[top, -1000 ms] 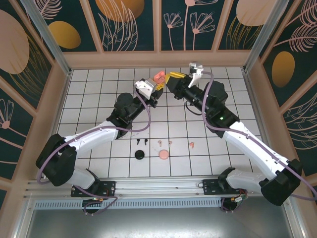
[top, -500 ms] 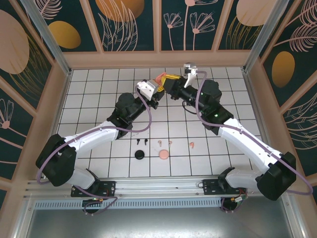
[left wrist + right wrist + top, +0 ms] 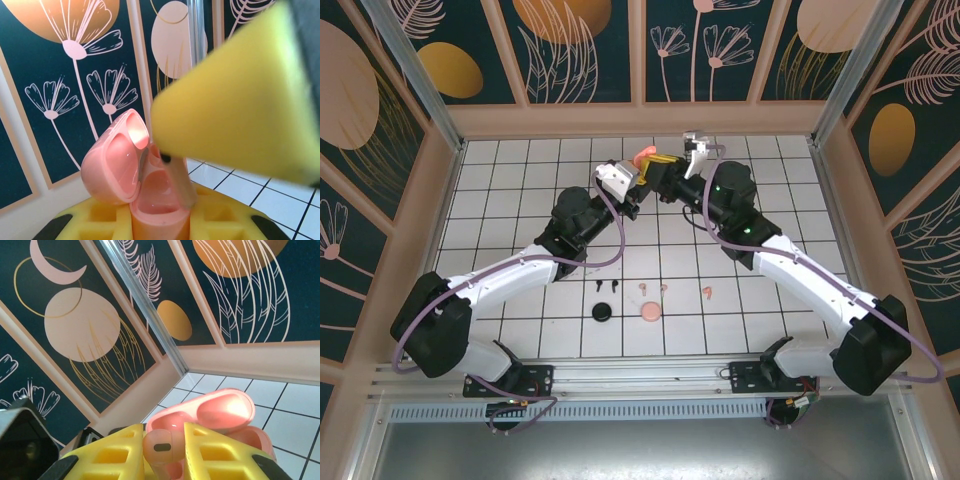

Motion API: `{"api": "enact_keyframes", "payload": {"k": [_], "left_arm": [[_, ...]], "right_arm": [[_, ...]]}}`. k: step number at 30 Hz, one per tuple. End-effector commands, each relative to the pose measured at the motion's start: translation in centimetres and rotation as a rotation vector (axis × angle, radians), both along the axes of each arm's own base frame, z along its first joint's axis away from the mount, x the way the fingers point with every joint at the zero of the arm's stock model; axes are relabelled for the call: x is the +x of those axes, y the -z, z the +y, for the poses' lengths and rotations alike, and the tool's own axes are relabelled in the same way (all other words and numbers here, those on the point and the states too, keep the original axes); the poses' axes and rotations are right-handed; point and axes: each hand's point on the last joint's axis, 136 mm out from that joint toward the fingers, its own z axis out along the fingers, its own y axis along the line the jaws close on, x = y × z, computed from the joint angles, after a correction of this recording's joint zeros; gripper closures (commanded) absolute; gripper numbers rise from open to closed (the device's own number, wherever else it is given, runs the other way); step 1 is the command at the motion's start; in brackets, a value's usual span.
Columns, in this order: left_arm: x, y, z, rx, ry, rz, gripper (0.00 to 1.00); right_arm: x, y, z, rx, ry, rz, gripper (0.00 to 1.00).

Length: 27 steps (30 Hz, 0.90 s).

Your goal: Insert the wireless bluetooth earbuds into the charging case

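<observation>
left gripper (image 3: pixel 160 226) clamps charging case (image 3: pixel 116 167), lid open | right gripper (image 3: pixel 164 456) pinches earbud (image 3: pixel 161 445) — stem slanting down into case

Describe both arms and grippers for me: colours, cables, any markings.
Both match: white shells on the long links, bulky black joints, a purple cable looping along each. The left arm and right arm end in white wrist housings. The left gripper and right gripper have blunt yellow fingers with square moulded recesses. Small green lights glow on the right arm.
</observation>
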Motion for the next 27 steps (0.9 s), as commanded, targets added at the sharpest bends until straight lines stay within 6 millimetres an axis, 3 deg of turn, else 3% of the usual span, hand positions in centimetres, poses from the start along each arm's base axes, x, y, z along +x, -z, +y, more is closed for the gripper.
{"api": "enact_keyframes", "payload": {"k": [1,14,27], "left_arm": [[-1.0,-3.4,-0.1,-0.053,0.032,-0.057,1.0],[-1.4,-3.4,-0.5,-0.048,0.052,-0.06,1.0],[-2.0,-4.4,-0.2,-0.07,0.054,-0.077,1.0]], "right_arm": [[0.1,-0.2,-0.1,0.008,0.001,-0.035,0.79],[0.7,0.0,0.1,0.012,0.015,-0.025,0.8],[1.3,2.3,0.0,-0.06,0.051,-0.009,0.82]]}}
